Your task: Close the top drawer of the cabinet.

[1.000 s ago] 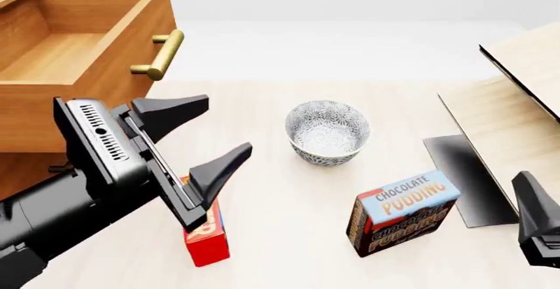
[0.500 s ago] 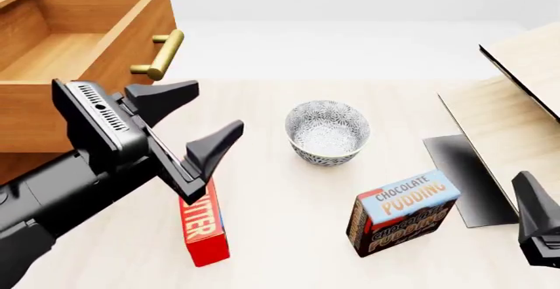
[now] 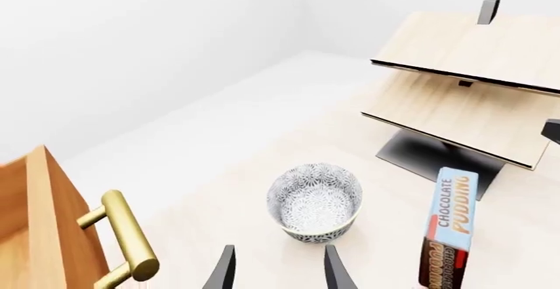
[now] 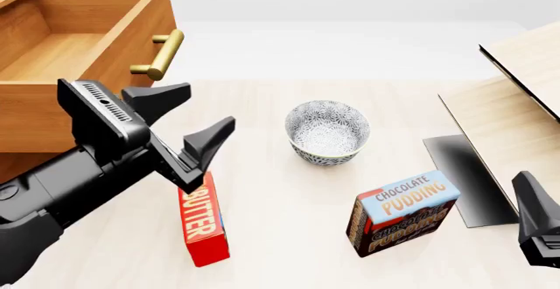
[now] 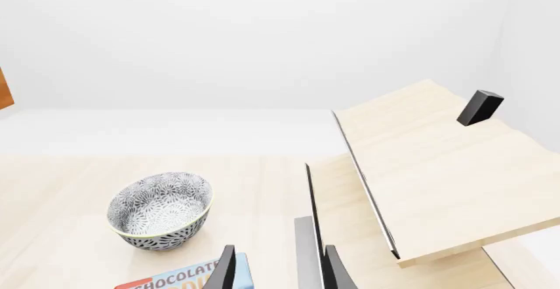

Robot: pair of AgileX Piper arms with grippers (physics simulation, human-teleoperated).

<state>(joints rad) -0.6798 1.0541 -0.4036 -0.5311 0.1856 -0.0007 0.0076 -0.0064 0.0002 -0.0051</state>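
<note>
A pale wood tabletop (image 4: 289,236) runs back to a plain white wall. The top drawer (image 4: 83,59) stands pulled well out of the cabinet (image 4: 22,164) at the tabletop's far left corner, its brass handle (image 4: 162,54) facing the middle of the table. The left gripper (image 4: 180,122) hangs just below and in front of that handle, fingers spread and holding nothing.

To close the drawer well, I would raise the gripper to handle height and press on the front panel beside the bar, pushing straight along the drawer's travel. An off-centre or slanted push could jam it.

The butter box (image 4: 199,222) lies under the arm. The bowl (image 4: 326,132) sits mid-table, the pudding box (image 4: 404,211) nearer the near edge. The right gripper (image 5: 275,269) idles open at the right, by the pale shelf (image 4: 516,105).
</note>
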